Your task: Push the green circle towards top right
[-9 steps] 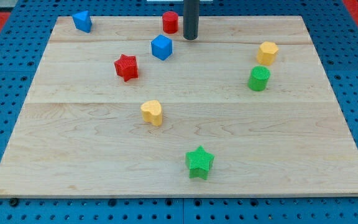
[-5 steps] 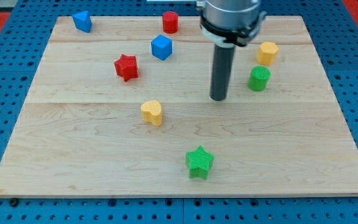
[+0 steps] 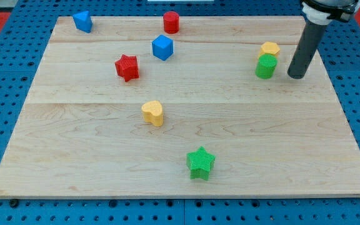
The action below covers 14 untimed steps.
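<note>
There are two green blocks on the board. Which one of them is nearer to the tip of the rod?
The green circle, at the view's upper right, just left of my tip and touching the yellow block. The green star lies far off, near the view's bottom.

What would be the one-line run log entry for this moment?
tip: right of green circle, apart | green circle: touching yellow block, below it | task: unfinished
</note>
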Each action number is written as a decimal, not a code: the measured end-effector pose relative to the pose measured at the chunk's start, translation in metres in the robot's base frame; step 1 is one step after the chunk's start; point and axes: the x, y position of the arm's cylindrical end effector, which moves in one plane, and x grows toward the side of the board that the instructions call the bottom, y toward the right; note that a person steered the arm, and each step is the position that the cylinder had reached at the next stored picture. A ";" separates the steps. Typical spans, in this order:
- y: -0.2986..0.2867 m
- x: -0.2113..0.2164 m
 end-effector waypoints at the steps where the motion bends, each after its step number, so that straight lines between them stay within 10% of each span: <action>1: -0.007 0.004; 5: -0.120 -0.004; 14: -0.118 -0.068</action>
